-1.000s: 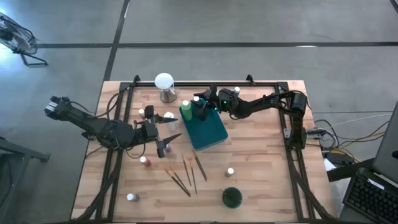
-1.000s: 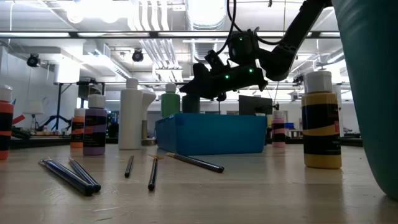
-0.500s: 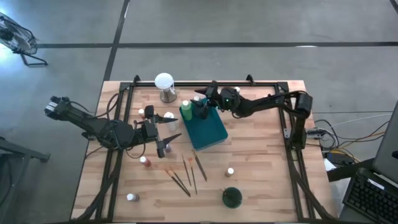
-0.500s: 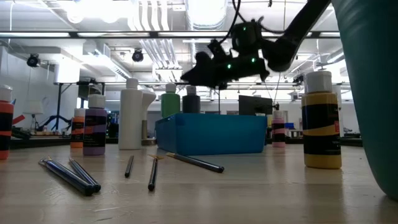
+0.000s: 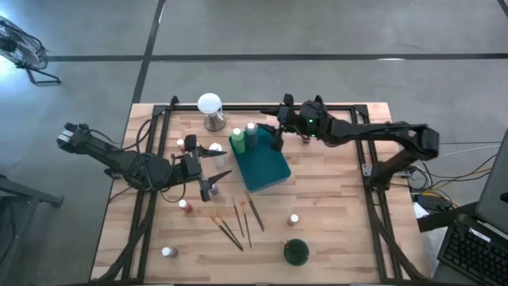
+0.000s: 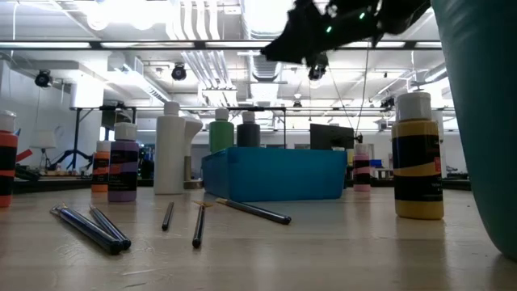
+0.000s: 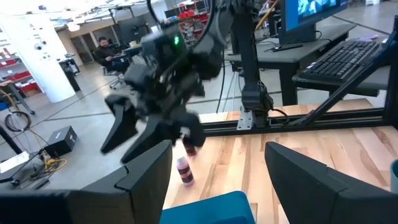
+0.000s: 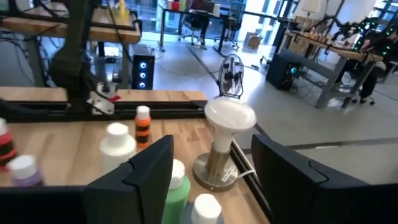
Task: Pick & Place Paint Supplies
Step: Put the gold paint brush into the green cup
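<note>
**Right arm up high over the blue tray, holding nothing**

The right end effector [image 5: 279, 121] hangs in the air above the far end of the teal tray [image 5: 266, 168]. Its two fingers are apart and nothing is between them. From the low view it is high up, well above the bottles.

Two bottles stand at the far end of the tray: a green bottle [image 5: 237, 141] and a dark bottle [image 5: 252, 132]. The white globe lamp [image 5: 209, 106] stands near them on the tabletop [image 5: 333, 199].

The left end effector [image 5: 208, 171] waits to the left of the tray. Its fingers are open and empty. A white bottle [image 5: 216, 151] stands just beside it.

A few thin brushes [image 5: 238, 218] lie near the front of the tabletop. A yellow bottle [image 5: 294, 218] and a big green cup [image 5: 296, 252] stand close to them.
</note>
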Motion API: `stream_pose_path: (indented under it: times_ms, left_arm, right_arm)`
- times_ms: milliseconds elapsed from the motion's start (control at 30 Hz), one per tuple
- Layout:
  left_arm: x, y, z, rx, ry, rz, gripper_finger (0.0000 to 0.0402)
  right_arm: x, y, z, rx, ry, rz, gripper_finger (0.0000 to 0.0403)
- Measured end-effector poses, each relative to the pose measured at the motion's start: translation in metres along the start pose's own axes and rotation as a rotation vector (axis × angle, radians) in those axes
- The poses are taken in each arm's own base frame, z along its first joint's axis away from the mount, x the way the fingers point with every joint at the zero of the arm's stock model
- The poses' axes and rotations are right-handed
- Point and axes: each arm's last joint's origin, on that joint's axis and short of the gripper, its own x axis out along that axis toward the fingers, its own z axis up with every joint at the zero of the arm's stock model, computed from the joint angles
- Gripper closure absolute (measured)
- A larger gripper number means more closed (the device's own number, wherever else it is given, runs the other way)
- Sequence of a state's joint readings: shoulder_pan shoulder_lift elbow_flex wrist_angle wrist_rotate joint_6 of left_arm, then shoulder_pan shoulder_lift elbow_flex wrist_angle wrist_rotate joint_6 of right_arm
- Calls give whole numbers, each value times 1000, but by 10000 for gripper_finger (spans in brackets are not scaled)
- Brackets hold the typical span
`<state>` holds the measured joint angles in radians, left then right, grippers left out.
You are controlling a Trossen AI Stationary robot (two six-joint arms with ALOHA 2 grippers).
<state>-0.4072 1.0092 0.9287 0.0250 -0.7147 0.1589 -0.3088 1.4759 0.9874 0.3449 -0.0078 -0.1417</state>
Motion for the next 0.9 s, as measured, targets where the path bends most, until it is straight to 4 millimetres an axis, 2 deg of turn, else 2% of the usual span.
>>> stream_pose_path:
  times_ms: [167,400,567,700,900]
  left_arm:
    - [-2,0,-5,-15,53,-8,140]
    - [-6,1,-42,-95,299,272,140]
    - [-6,-4,-65,-150,385,316,140]
    - [-9,-7,-81,-186,429,287,140]
    - [-11,-18,-96,-282,543,54,140]
  right_arm:
    - [-32,8,19,-8,40,38,202]
    - [-62,21,30,-9,76,93,215]
    - [-66,23,26,-9,82,95,225]
    - [-63,23,18,-5,108,96,230]
    - [-64,25,15,17,127,100,221]
